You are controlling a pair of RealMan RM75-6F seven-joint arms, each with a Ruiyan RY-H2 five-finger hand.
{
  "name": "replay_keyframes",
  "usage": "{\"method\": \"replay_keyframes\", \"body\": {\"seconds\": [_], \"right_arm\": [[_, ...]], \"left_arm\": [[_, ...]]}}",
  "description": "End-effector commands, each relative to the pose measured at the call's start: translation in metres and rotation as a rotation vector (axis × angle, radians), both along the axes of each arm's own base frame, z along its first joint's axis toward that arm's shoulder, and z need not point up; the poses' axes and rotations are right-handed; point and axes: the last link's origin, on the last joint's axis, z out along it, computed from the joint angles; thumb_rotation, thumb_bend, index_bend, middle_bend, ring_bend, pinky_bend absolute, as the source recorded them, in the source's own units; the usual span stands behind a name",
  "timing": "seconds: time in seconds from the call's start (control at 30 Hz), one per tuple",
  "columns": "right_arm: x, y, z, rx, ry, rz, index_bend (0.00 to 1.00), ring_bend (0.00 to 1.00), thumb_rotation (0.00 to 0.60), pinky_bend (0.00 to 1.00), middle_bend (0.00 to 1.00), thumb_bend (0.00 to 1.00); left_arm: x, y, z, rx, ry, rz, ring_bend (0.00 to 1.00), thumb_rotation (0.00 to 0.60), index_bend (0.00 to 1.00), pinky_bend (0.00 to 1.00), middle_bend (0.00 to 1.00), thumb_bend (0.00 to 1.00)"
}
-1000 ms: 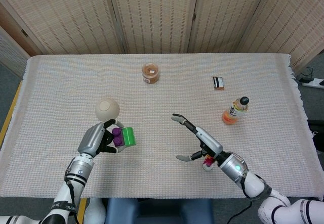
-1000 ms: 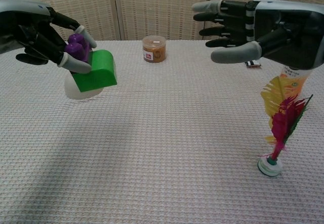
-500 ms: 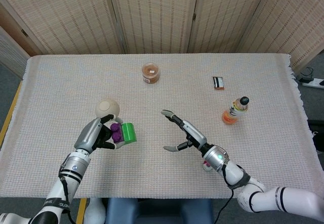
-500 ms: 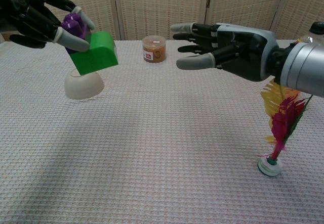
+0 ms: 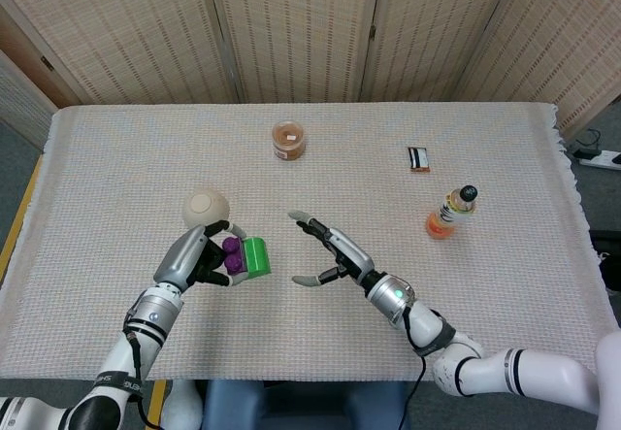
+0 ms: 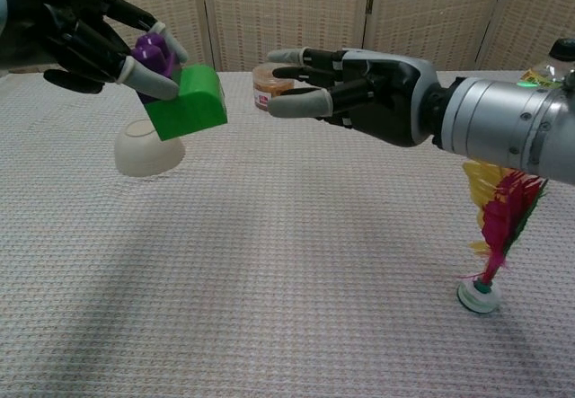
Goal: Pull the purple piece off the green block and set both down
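My left hand [image 5: 197,257] [image 6: 79,37] holds the purple piece [image 5: 233,254] [image 6: 154,52], which is still joined to the green block [image 5: 256,256] [image 6: 190,102]. Both hang in the air above the table, the green block pointing toward my right hand. That right hand [image 5: 330,254] [image 6: 359,88] is open, fingers spread and stretched toward the green block, a short gap away and not touching it.
An upturned white bowl [image 5: 206,208] [image 6: 148,147] sits just behind the left hand. A lidded jar [image 5: 288,140] [image 6: 272,88] stands at the back middle. An orange bottle [image 5: 450,211], a small dark packet [image 5: 418,158] and a feathered shuttlecock [image 6: 494,227] lie on the right.
My right hand has travelled left across the table toward the green block. My left hand has shifted the joined pieces slightly to the right.
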Motion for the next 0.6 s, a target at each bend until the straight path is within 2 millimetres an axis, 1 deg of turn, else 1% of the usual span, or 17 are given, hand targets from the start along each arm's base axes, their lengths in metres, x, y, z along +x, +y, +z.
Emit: {"method": "replay_keyframes", "body": {"seconds": [0.03,0.2,0.4,0.53,0.6], "right_arm": [[0.004,-0.001,-0.005,0.008,0.004,0.005,0.01,0.0,0.6,0.0,0.0,0.24],[0.011,-0.004,-0.011,0.011,0.005,0.014,0.01,0.0,0.6,0.0,0.0,0.24],[0.021,-0.008,-0.016,0.01,-0.015,0.013,0.02,0.01,0.6,0.0,0.0,0.24],[0.025,-0.01,-0.02,0.009,-0.03,0.006,0.05,0.02,0.6,0.0,0.0,0.24],[0.027,-0.009,-0.023,0.014,-0.037,0.003,0.08,0.03,0.6,0.0,0.0,0.24]], "left_arm": [[0.002,0.004,0.002,0.011,-0.009,0.006,1.0,0.6,0.68,1.0,1.0,0.25],[0.003,0.009,0.005,0.013,-0.024,0.018,1.0,0.6,0.68,1.0,1.0,0.25],[0.004,0.009,0.004,0.002,-0.031,0.02,1.0,0.6,0.68,1.0,1.0,0.25],[0.006,0.008,0.0,-0.016,-0.038,0.015,1.0,0.6,0.68,1.0,1.0,0.25],[0.007,0.008,-0.003,-0.023,-0.04,0.011,1.0,0.6,0.68,1.0,1.0,0.25]]}}
